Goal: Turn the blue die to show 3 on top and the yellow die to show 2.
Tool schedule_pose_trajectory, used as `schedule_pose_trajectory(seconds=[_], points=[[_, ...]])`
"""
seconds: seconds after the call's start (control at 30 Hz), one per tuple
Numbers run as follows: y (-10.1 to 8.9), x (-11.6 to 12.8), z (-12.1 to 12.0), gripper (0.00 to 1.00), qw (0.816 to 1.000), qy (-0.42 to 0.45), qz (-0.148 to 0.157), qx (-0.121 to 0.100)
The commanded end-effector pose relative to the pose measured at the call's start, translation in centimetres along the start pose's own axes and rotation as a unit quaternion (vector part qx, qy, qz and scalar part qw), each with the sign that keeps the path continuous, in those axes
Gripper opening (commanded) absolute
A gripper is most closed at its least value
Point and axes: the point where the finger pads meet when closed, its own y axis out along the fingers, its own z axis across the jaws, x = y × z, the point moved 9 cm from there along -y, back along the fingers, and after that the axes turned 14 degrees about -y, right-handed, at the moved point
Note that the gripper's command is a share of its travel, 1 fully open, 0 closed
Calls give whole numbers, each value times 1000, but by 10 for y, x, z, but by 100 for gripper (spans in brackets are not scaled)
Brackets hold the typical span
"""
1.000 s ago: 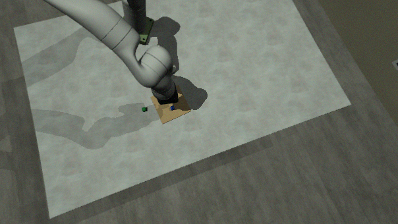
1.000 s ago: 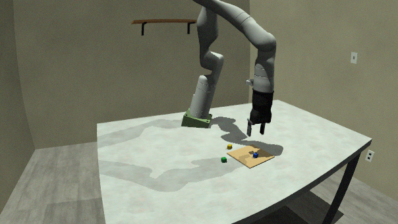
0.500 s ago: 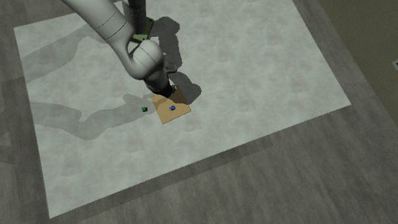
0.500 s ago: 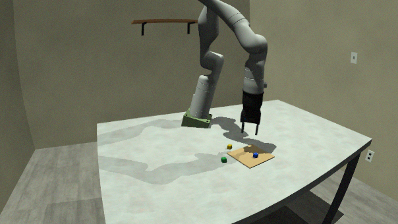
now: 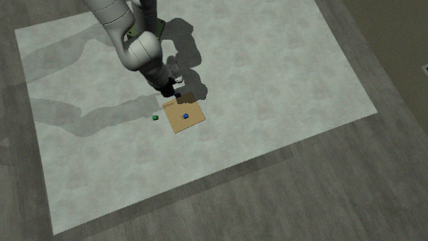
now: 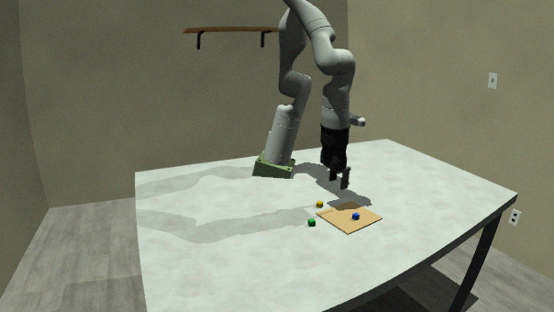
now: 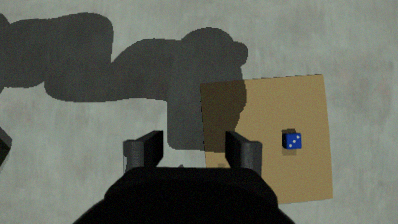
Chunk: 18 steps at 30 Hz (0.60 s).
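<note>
The blue die lies flat on the tan mat, three pips on top; it also shows in the top view and the exterior view. The yellow die sits on the table just off the mat's far-left corner; the arm hides it in the top view. The green die lies on the table left of the mat, also in the exterior view. My gripper is open and empty, hanging above the table near the mat's back edge.
The arm's green base stands at the back of the table. The arm casts dark shadows over the mat's back corner and the table to the left. A wooden shelf hangs on the back wall.
</note>
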Motion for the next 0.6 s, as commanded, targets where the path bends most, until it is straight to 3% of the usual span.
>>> schedule_pose_trajectory(seconds=[0.0, 0.17, 0.37, 0.5, 0.57], points=[[-3, 1, -4, 100, 1000, 11, -12, 1], [-3, 7, -14, 100, 990, 141, -14, 9], [-3, 16, -24, 100, 962, 273, -17, 21], [-4, 21, -30, 100, 939, 343, -19, 28], [-4, 21, -30, 100, 939, 343, -19, 28]])
